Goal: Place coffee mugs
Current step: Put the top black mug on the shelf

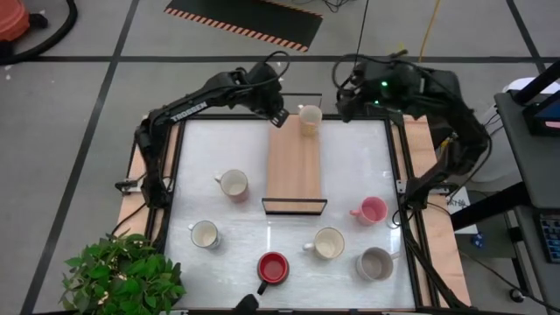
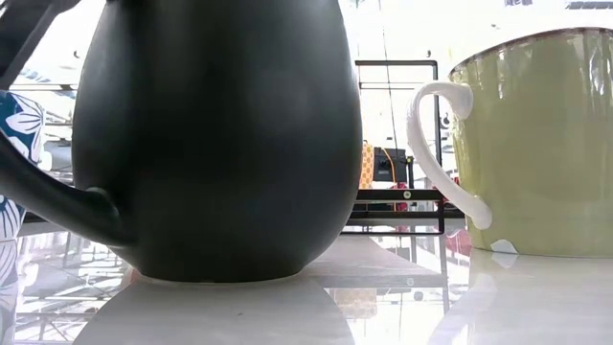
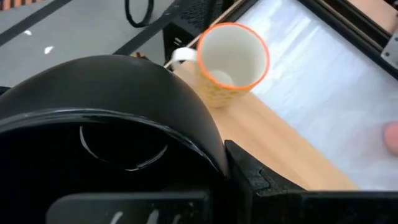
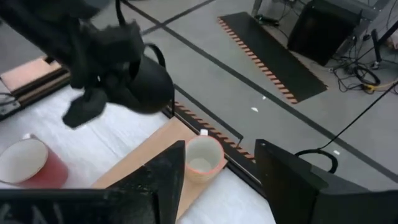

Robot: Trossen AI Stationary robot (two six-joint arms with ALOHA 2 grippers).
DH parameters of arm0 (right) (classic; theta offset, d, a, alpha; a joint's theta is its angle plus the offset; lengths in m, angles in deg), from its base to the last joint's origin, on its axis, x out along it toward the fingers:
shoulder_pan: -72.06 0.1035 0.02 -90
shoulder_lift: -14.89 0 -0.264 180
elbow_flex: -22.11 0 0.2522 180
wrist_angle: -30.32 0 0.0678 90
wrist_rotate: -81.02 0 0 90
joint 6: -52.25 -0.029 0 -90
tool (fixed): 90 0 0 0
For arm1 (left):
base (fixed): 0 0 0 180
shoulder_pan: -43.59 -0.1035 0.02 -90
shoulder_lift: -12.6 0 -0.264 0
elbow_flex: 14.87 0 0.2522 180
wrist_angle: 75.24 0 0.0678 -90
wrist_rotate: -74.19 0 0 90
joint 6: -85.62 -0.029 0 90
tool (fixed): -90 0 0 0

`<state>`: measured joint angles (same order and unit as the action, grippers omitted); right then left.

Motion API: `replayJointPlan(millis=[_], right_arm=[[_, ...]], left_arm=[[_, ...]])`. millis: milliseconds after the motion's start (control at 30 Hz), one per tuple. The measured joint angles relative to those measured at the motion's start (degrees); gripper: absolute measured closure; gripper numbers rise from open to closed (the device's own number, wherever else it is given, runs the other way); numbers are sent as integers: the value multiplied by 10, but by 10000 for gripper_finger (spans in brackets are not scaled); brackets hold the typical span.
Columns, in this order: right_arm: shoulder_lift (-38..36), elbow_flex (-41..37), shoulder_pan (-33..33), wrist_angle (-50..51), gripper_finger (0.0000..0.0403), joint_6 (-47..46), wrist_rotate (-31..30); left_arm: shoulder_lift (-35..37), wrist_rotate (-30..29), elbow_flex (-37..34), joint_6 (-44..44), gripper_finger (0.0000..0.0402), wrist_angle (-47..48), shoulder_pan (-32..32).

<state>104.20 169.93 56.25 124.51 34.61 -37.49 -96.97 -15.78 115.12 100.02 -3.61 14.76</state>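
My left gripper [image 1: 278,112] hangs over the far left corner of the light-wood tray [image 1: 293,171], shut on a black mug [image 4: 148,87]. A cream mug with an orange rim [image 1: 310,118] stands upright on the tray's far end, just right of it. My right gripper [image 4: 219,149] hovers open above the table's far right; the cream mug [image 4: 202,158] lies well beyond its fingers. Several more mugs stand on the white table: white [image 1: 233,184], cream [image 1: 204,234], red inside and black outside [image 1: 273,267], cream [image 1: 329,243], grey [image 1: 376,262], pink [image 1: 372,210]. My left gripper holds the black mug at its rim [image 3: 186,146]; the mug's own body hides the pads. The fingers slant down from the table's left. The mug hangs clear above the tray, tilted, its mouth turned toward the gripper and its handle [image 4: 155,53] on the far side.
A black wire frame [image 1: 294,206] closes the tray's near end. A potted plant [image 1: 122,276] sits at the near left corner. In the low view the red-and-black mug [image 2: 220,134] and a cream mug [image 2: 536,144] fill the foreground.
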Motion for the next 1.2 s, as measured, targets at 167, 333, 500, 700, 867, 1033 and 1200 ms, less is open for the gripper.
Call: replayJointPlan(millis=[167, 333, 500, 700, 867, 1033, 1200], right_arm=[[-36, -43, 9, 1, 225, -24, 3], [-77, -120, 20, 0, 227, -29, 33], [-126, -221, 26, -20, 227, -39, 37], [-196, -349, 25, -115, 227, -38, 52], [-244, -418, 25, -193, 227, -41, 78], [-279, -457, 25, -254, 227, -34, 78], [-295, -460, 25, -259, 227, -11, 78]], left_arm=[[-55, -2, 59, 28, 384, 22, 15], [-92, -5, 82, 70, 384, 26, 28], [-102, -17, 85, 90, 384, 25, 35], [-102, -46, 81, 95, 384, 21, 29], [-115, -44, 81, 81, 384, 20, 18], [-135, -27, 81, 75, 384, 19, 18], [-162, -25, 80, 83, 381, 11, 21]])
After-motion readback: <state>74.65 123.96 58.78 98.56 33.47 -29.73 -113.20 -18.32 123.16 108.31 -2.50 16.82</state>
